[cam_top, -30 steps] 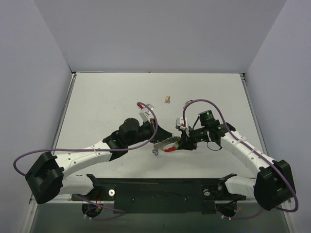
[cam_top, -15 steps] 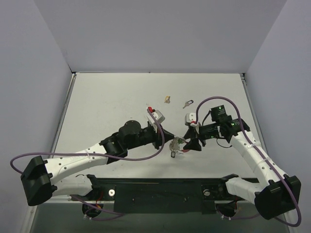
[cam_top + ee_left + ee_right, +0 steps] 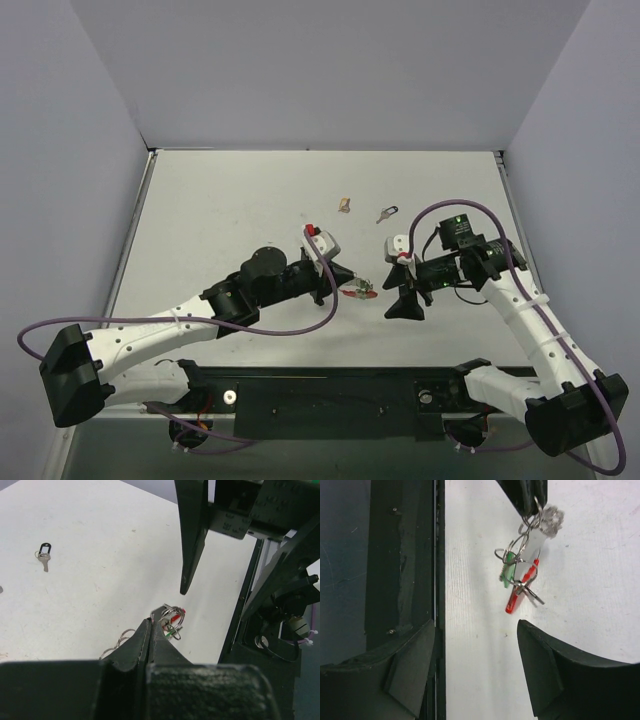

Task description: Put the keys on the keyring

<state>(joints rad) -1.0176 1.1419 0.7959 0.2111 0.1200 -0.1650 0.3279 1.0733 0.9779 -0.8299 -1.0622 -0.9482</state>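
Spanning the matte white table, black wedge-fingered left gripper clamped tight on the thin wire keyring, right gripper gaping empty, now backed off the bunch it pinched earlier, silver keys with red and green bits hanging between them, lone black-headed key farther back

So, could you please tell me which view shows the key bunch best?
Right wrist view: the key bunch shows whole, held by the left gripper. The left wrist view hides part behind that gripper; the top view shows it tiny.
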